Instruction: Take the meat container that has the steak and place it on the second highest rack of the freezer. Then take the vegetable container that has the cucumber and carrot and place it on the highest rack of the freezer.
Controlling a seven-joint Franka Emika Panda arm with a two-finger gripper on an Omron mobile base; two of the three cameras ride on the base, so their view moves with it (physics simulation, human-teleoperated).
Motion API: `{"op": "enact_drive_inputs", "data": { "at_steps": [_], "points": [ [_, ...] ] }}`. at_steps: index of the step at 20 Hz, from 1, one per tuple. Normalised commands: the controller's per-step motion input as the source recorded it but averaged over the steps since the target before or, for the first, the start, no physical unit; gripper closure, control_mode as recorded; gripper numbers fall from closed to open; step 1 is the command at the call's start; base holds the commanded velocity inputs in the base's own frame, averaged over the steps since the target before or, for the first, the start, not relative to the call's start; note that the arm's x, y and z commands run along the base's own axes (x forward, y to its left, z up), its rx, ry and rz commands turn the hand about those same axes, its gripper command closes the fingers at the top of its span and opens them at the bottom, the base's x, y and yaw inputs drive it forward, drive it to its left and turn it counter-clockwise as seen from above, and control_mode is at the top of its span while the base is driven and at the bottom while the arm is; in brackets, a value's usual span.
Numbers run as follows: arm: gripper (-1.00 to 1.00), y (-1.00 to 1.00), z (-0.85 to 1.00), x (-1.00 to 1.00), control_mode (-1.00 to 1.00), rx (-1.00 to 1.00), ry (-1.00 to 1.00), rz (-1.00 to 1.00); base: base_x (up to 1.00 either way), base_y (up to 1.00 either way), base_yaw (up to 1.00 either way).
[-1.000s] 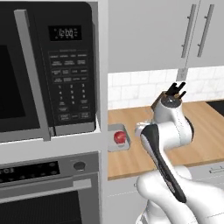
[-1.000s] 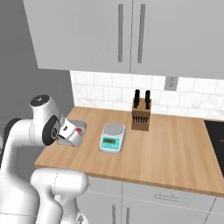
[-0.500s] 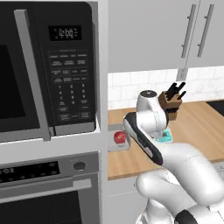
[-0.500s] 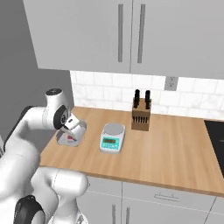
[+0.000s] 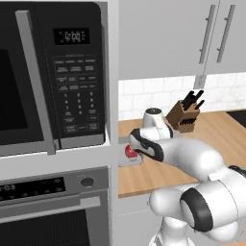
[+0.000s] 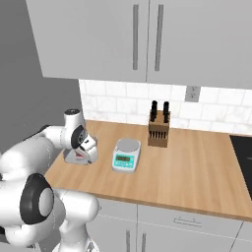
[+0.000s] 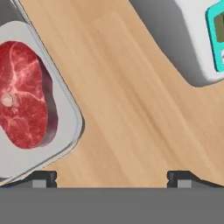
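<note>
While the end effector [image 7: 112, 177] hovers low with jaws spread wide and empty, the meat container [image 7: 65, 131] with steak [image 7: 24, 100] lies on the table [image 7: 131, 109] toward its 10 o'clock, off-centre.

Left base view: camera sits behind and left of the arm, facing forward and down past the microwave [image 5: 53, 77] and oven front toward the wooden surface [image 5: 144, 170]. Right base view: behind and right, looking down over the same surface [image 6: 192, 167] from farther out. Both share the knife block [image 5: 183, 116] [image 6: 158, 129] and the meat container [image 5: 129, 154] [image 6: 76, 156]. Hand view: close above the surface [image 7: 127, 100], looking straight down, with the meat container [image 7: 52, 144] at its left edge and the scale [image 7: 205, 39] at upper right.
</note>
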Motion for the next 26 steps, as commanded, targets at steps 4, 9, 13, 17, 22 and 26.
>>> {"op": "enact_drive_inputs", "data": {
  "at_steps": [4, 9, 13, 17, 22, 26],
  "points": [
    [-1.0, 0.08, 0.0, 0.65, -1.0, 0.03, 0.07, 0.0, 0.0, 0.0, 0.0],
    [-1.0, 0.13, -0.28, 0.4, -1.0, 0.0, 0.19, 0.0, 0.0, 0.0, 0.0],
    [-1.0, 0.11, -0.37, 0.17, -1.0, -0.02, 0.18, 0.0, 0.0, 0.0, 0.0],
    [-1.0, 0.03, -0.44, 0.01, -1.0, -0.02, 0.07, 0.01, 0.0, 0.0, 0.0],
    [-1.0, -0.01, -0.21, -0.19, -1.0, 0.0, -0.04, 0.0, 0.0, 0.0, 0.0],
    [-1.0, -0.17, 0.06, -0.46, -1.0, 0.03, -0.26, 0.0, 0.0, 0.0, 0.0]
  ]
}}
